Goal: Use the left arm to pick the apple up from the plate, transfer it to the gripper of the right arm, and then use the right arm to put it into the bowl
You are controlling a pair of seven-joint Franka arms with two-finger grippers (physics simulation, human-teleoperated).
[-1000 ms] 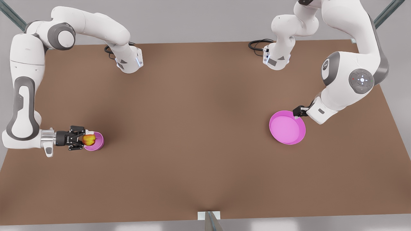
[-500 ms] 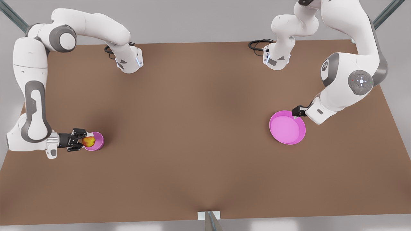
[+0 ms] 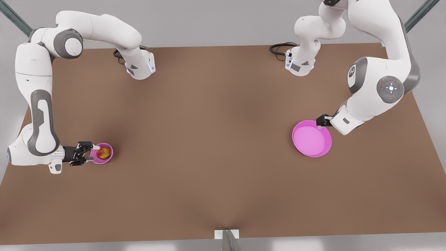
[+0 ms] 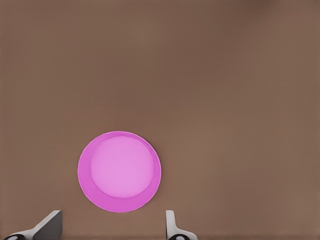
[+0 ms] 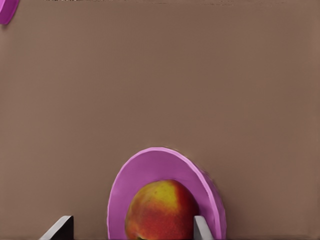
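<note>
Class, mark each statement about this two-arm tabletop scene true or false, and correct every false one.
1. The apple lies in the bowl. True.
2. The plate holds a second apple. False: the plate is bare.
3. The right gripper is shut on the apple. False: its fingers stand open on either side of it, by the bowl's rim.
4. The left gripper is open beside the plate's rim. True.
5. The bowl and plate touch. False: they sit far apart, the bowl at the front view's left and the plate at its right.
</note>
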